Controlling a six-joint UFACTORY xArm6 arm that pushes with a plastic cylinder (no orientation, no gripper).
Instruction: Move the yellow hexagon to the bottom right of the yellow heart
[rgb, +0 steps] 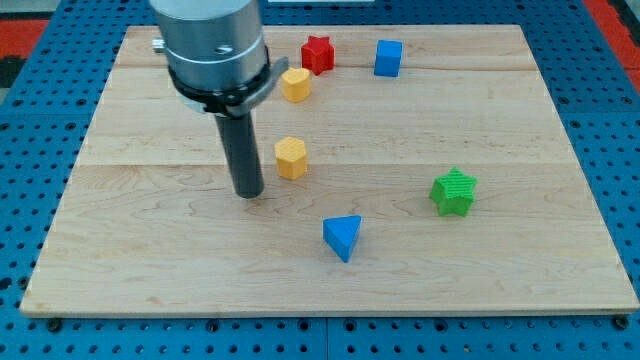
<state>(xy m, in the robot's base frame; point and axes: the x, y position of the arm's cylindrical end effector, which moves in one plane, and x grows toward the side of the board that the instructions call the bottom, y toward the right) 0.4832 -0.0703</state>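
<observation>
The yellow hexagon (291, 157) lies near the middle of the wooden board (520, 270). The yellow heart (296, 84) lies above it, toward the view's top, right next to the red star (318, 53). The hexagon is almost straight below the heart. My tip (249, 193) rests on the board just left of the hexagon and slightly below it, a small gap apart. The arm's grey body hides the board's upper left part.
A blue cube (388, 57) sits at the view's top, right of the red star. A green star (454, 191) lies at the right. A blue triangle (343, 236) lies below the hexagon, toward the view's bottom.
</observation>
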